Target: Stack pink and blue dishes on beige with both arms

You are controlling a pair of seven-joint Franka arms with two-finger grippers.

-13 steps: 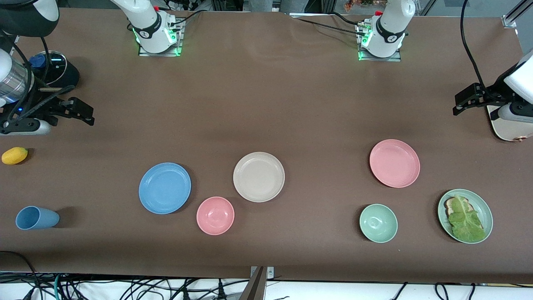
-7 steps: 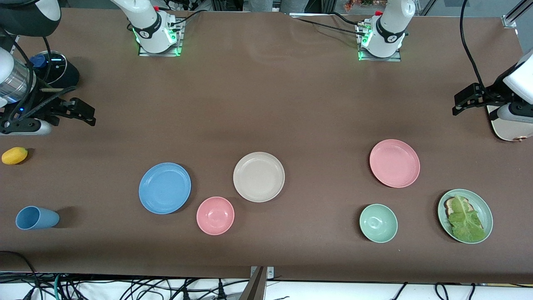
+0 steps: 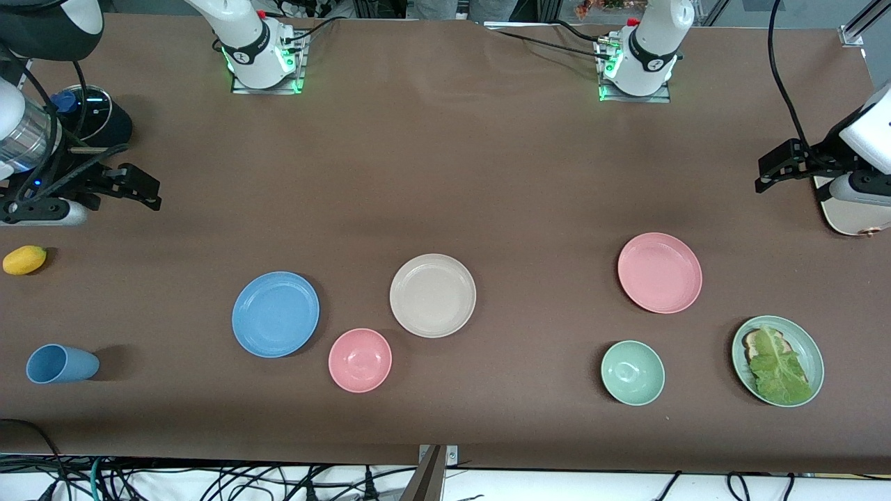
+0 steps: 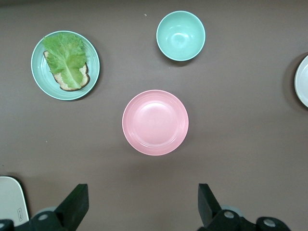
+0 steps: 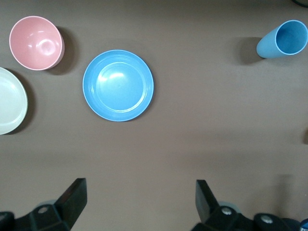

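Observation:
The beige plate lies mid-table. The blue plate sits beside it toward the right arm's end, and the pink plate toward the left arm's end. My right gripper hangs open and empty over bare table at its own end. In the right wrist view the blue plate lies off from my open right gripper. My left gripper hangs open and empty over bare table at its end. In the left wrist view the pink plate lies ahead of my left gripper.
A pink bowl sits between the blue and beige plates, nearer the front camera. A green bowl and a green plate with lettuce lie near the pink plate. A blue cup and a yellow fruit lie at the right arm's end.
The right arm's hand has shifted very slightly. The left arm and all the dishes are where they were.

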